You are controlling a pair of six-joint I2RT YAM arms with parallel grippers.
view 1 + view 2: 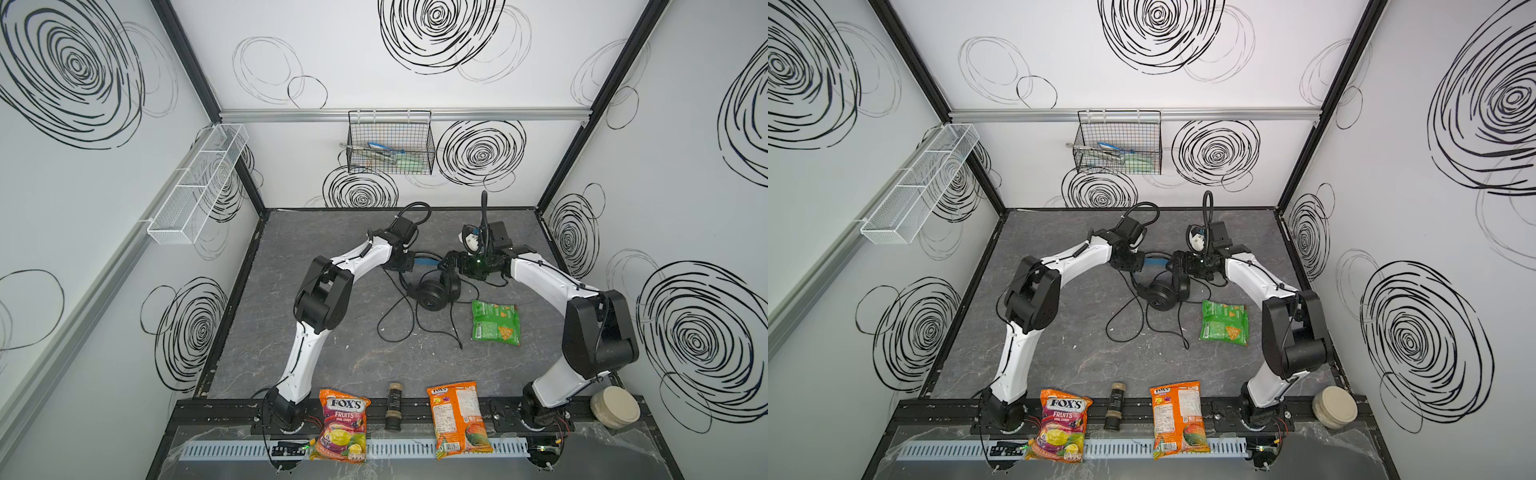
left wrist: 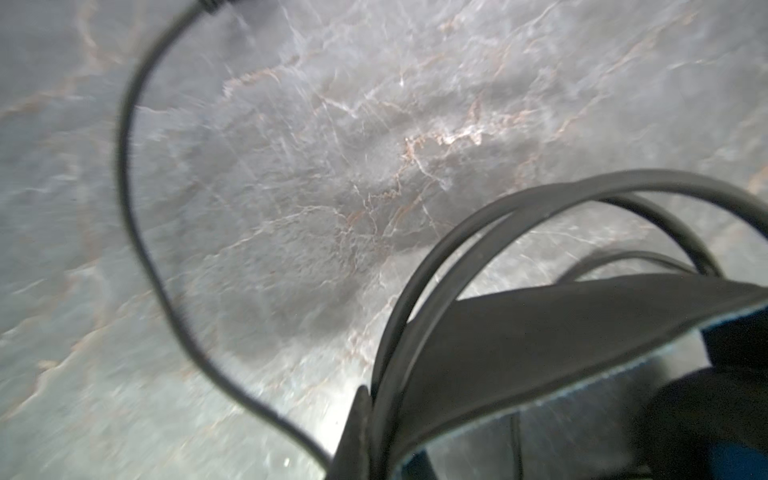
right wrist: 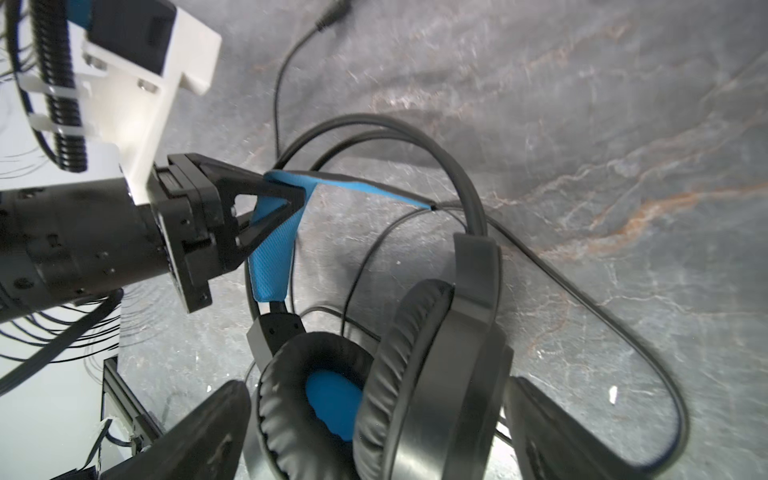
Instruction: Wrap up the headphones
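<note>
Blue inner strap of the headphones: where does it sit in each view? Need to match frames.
In a top view: blue strap mid-table, towards the back.
In a top view: same spot.
Left wrist: lower right, seen from its dark back, blue only along the edge.
Right wrist: left of centre, pinched by the left gripper.
Shared landmark: the headband wires arching beside it.

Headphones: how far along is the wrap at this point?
Early. Done: the left pincer is shut on the blue strap of the headphones. In hand: the right pincer stands open on either side of the earcups. Left: the cable lies in loose loops on the table, none wound yet.
</note>
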